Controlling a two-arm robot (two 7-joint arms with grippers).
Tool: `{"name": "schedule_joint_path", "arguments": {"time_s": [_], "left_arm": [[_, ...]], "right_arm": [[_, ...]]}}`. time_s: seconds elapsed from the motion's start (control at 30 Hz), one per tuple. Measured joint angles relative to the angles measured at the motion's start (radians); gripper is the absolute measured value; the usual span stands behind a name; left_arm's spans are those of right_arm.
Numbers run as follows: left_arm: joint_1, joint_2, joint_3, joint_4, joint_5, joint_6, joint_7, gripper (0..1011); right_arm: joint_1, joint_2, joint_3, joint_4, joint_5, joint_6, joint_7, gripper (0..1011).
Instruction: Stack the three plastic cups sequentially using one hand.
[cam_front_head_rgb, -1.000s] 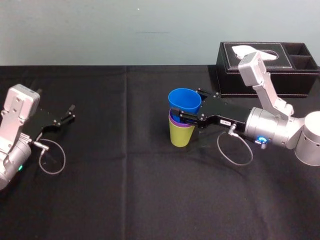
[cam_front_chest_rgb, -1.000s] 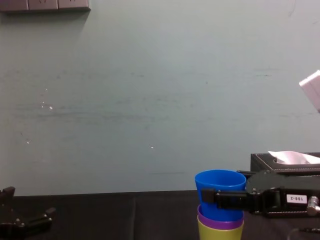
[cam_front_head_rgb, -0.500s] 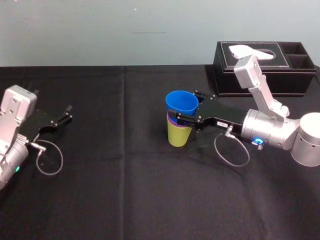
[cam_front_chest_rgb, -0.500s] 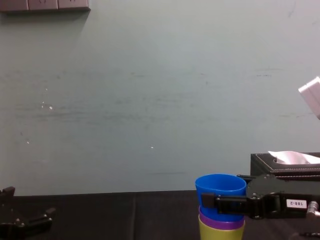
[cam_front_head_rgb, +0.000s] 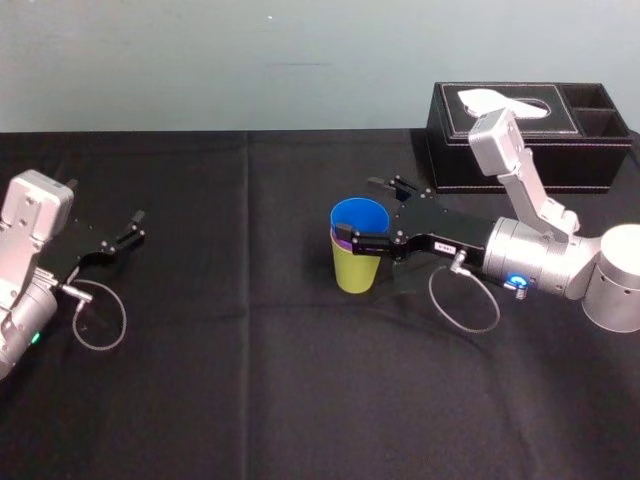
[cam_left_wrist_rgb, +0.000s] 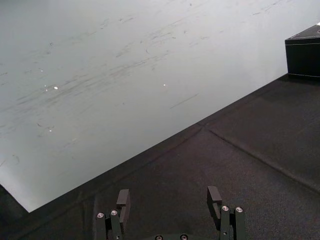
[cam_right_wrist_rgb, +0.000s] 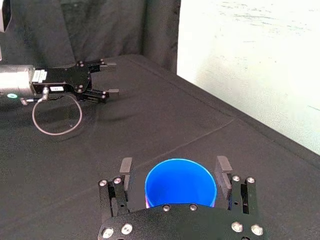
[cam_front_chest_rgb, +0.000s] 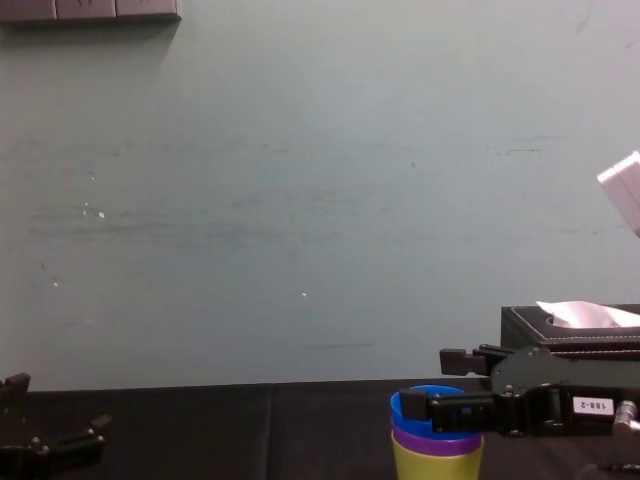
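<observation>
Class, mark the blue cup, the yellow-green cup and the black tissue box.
blue cup (cam_front_head_rgb: 355, 218), head view, its inner wall
yellow-green cup (cam_front_head_rgb: 355, 271), head view, its outer side
black tissue box (cam_front_head_rgb: 455, 160), head view, its front face

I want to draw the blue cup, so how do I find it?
Look at the black table, near the black tissue box at the back right. Three stacked cups stand there between the open fingers of the right gripper. The blue cup is the top one, nested in the purple cup above the yellow-green cup.
</observation>
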Motion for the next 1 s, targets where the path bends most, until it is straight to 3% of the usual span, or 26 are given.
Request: {"name": "schedule_joint_path", "arguments": {"time_s": [0.23, 0.57, 0.7, 0.93, 1.0], "left_arm": [[0.0, 0.0, 0.0, 0.0, 0.0, 0.0, 0.0, 1011], [0.0, 0.0, 0.0, 0.0, 0.0, 0.0, 0.0, 1011], [0.0, 0.0, 0.0, 0.0, 0.0, 0.0, 0.0, 1012], [0.0, 0.0, 0.0, 0.0, 0.0, 0.0, 0.0, 1012], [0.0, 0.0, 0.0, 0.0, 0.0, 0.0, 0.0, 1011]], "right_arm": [[-0.022, 0.008, 0.019, -0.034, 0.0, -0.006, -0.03, 1004], [-0.115, 0.004, 0.114, -0.101, 0.007, -0.023, -0.177, 1004], [-0.154, -0.007, 0.146, -0.118, -0.006, -0.028, -0.256, 1004], [-0.229, -0.069, 0.2, -0.133, -0.105, -0.053, -0.512, 1004], [-0.235, -0.084, 0.206, -0.125, -0.127, -0.061, -0.553, 1004]]}}
